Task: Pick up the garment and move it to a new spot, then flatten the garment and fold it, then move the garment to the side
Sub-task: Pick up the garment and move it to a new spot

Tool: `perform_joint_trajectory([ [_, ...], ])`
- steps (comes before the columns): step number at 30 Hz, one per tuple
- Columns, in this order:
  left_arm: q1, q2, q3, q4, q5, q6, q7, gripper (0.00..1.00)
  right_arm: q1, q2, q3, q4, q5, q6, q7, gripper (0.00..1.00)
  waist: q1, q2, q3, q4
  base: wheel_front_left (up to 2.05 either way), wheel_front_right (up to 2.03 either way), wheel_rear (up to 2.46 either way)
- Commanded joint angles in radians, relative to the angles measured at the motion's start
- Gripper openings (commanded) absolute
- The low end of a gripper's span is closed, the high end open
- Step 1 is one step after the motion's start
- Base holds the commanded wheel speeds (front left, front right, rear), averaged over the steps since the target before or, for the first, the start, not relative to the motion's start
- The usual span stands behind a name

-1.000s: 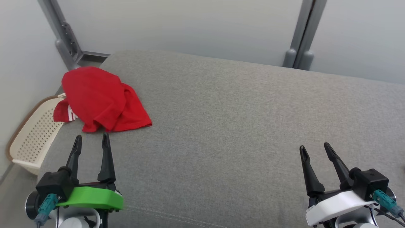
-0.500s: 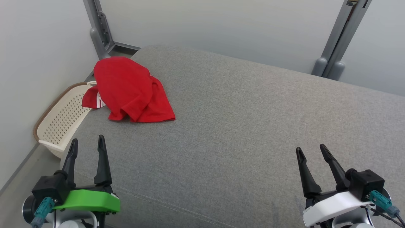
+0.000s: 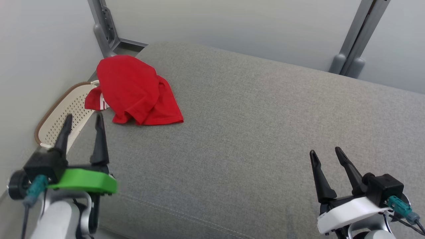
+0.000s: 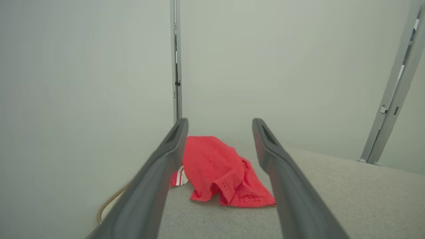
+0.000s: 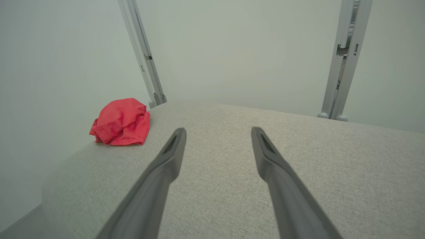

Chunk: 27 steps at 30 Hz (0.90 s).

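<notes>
Nearest us, our left gripper (image 3: 83,115) and right gripper (image 3: 325,151) hover with fingers spread, holding nothing. Beyond the left one, the red garment (image 3: 132,89) lies crumpled at the far left corner of the grey cushion (image 3: 259,116), one edge hanging over a perforated basket (image 3: 49,127). We judge it light, limp and unbreakable, and its raised hump suits a pinch. White stripes show, but no legible writing
</notes>
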Motion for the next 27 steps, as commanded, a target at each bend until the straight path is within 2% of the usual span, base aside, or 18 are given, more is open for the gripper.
perform_joint_trajectory([
  [1,-0.043,0.013,0.008,-0.003,0.007,-0.006,0.010,1.00,-0.015,-0.003,0.000,-0.009,-0.005,-0.001,0.002,1.00,0.0000,0.0000,0.025,-0.017,0.00,0.00,0.00],
  [7,-0.244,0.057,0.028,0.083,-0.022,-0.047,0.095,1.00,-0.062,-0.010,0.003,-0.045,-0.029,-0.001,0.022,1.00,0.0000,0.0000,0.132,-0.079,0.00,0.00,0.00],
  [12,-0.392,0.074,0.035,0.285,-0.078,-0.111,0.173,1.00,-0.108,-0.028,0.006,-0.064,-0.032,-0.001,0.029,1.00,0.0000,0.0000,0.239,-0.146,0.00,0.00,0.00],
  [18,-0.520,0.076,0.054,0.544,-0.149,-0.183,0.210,1.00,-0.161,-0.047,0.005,-0.074,-0.031,-0.001,0.024,1.00,0.0000,0.0000,0.355,-0.208,0.00,0.00,0.00],
  [27,-0.621,0.075,0.062,0.789,-0.219,-0.227,0.254,1.00,-0.218,-0.073,0.006,-0.083,-0.025,-0.001,0.014,1.00,0.0000,0.0000,0.451,-0.248,0.00,0.00,0.00],
])
